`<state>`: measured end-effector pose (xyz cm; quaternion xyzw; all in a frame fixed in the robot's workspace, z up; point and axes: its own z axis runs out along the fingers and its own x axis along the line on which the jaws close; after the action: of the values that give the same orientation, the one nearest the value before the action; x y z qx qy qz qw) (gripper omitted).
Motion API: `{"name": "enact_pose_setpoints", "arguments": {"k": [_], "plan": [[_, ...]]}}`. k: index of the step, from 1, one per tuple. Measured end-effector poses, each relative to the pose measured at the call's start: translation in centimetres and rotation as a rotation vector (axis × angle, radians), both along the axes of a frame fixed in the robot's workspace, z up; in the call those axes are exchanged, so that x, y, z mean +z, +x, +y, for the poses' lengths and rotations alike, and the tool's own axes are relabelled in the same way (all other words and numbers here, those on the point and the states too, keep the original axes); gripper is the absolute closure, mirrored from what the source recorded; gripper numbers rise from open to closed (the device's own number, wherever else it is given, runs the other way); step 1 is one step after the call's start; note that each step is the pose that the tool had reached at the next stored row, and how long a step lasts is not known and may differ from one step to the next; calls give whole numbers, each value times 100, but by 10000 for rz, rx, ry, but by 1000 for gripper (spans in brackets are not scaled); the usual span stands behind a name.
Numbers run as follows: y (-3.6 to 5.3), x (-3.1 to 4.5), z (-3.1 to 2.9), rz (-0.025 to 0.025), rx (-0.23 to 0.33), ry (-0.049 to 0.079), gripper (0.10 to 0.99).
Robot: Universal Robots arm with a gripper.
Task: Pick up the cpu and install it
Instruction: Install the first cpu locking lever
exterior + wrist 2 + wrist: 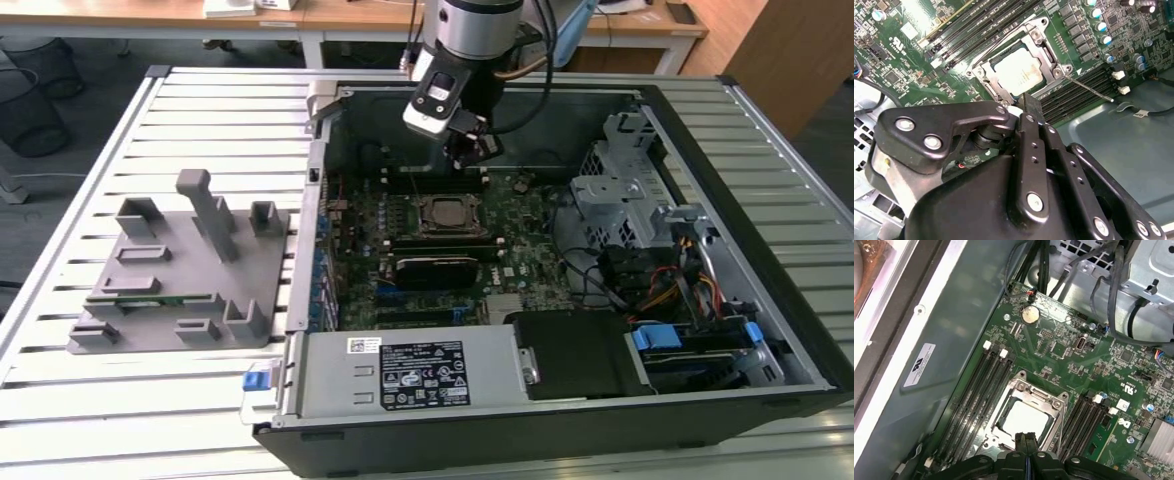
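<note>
The cpu (1018,70) is a small square chip with a silvery top, and it lies flat inside the metal socket frame (1046,47) on the green motherboard. In the first wrist view the cpu (1024,420) sits just beyond my fingertips. My gripper (1026,436) hangs above the socket's edge with its two black fingers pressed together and nothing between them. In the exterior view the gripper (470,155) is inside the open computer case, a little behind and above the socket (441,213).
A grey plastic fixture (187,270) stands on the slatted table at the exterior view's left, with a green memory stick (154,298) in it. Black memory slots (974,400) flank the socket. A metal drive cage (627,190) and cables fill the case's right side; the power supply (414,370) is at the front.
</note>
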<state>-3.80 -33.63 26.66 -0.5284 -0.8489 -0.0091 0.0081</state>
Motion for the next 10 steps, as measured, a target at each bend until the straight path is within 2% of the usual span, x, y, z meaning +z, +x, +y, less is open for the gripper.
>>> {"name": "enact_pose_setpoints", "arguments": {"k": [10], "plan": [[0, 0, -1, 0, 371, -1, 980]]}}
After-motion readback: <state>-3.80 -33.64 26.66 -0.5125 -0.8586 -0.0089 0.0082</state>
